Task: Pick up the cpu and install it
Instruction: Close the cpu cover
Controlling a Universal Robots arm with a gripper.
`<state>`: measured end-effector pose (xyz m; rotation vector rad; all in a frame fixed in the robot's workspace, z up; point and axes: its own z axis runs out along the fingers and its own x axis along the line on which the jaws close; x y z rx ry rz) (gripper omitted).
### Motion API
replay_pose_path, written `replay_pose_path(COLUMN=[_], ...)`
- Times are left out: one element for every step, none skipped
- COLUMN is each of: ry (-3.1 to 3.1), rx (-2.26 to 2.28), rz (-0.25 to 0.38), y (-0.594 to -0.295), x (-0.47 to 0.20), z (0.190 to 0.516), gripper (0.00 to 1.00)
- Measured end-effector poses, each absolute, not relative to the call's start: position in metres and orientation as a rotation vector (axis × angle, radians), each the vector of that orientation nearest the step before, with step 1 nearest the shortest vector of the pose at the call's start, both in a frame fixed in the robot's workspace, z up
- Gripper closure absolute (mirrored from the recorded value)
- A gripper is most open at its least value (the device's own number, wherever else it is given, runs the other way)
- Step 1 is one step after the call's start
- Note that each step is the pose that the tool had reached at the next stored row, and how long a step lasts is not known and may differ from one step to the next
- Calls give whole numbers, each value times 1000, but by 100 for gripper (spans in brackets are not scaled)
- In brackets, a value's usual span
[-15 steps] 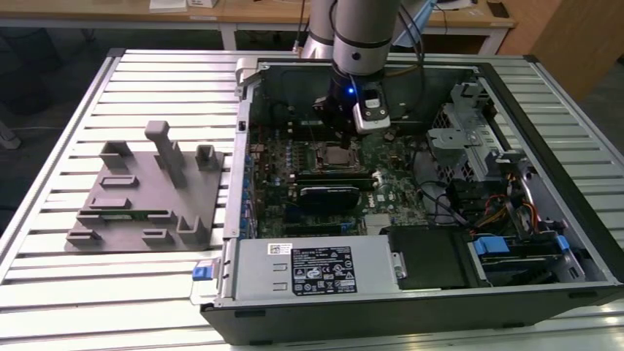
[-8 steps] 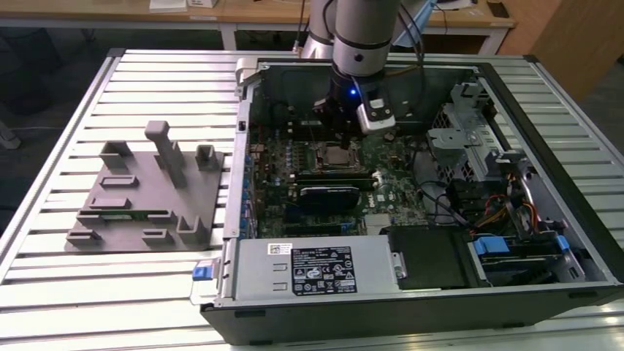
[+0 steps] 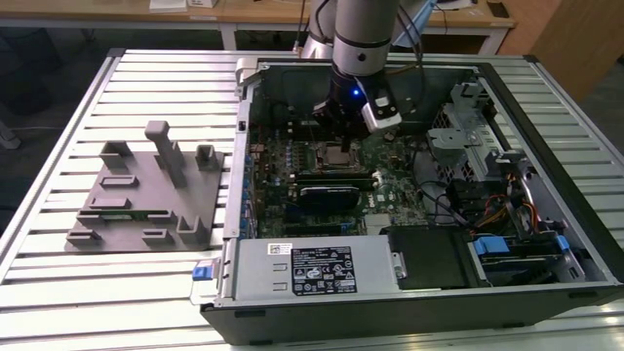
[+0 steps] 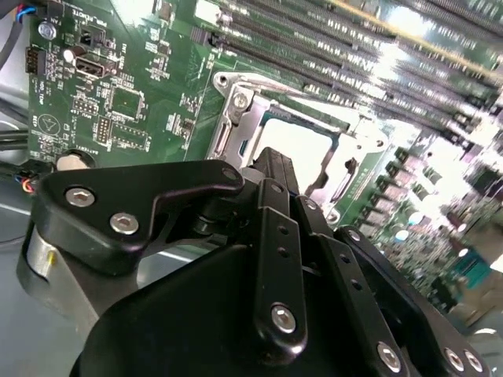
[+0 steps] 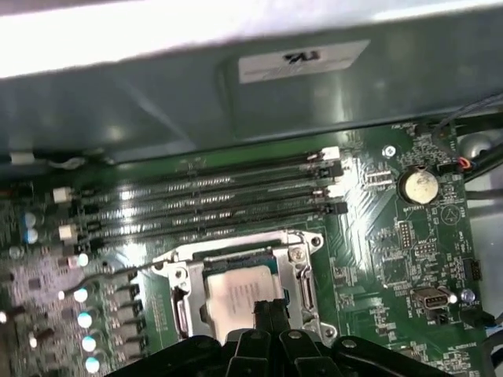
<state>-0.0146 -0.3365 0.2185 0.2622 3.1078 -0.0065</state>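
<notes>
Closed end effector (image 5: 267, 312) hangs over socketed cpu (image 5: 234, 295).

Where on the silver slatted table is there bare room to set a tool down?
Bare slats lie beyond the grey plastic fixture block and on its near side. Inside the open black computer case it is crowded; the black gripper hangs over the silvery square cpu.

The grey tubular robot arm (image 3: 363, 33) hung nearly vertical, wrist downward. Its black jointed gripper (image 3: 340, 130) pointed down, and in both wrist views its fingers (image 4: 271, 182) (image 5: 261, 316) lay pressed together.
</notes>
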Motion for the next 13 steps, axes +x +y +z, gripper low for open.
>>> replay_pose_path(ry=[3108,3109,3110,3111,3112,3112,3112,3112,3112,3112,3112,3112,3112], rx=[252,241,228,215,204,201,200,200,200,200,200,200,200], rz=[-11,-11,-11,-11,-11,-11,-11,-11,-11,-11,-11,-11,-11], y=[-336,-336,-336,-336,-337,-337,-336,-336,-336,-336,-336,-336,-336], x=[-15,-15,-15,-15,-15,-15,-15,-15,-15,-15,-16,-18,-20], z=[218,218,217,217,217,217,217,217,217,217,217,216,216], gripper=[89,89,89,89,89,89,89,89,89,89,89,89,89])
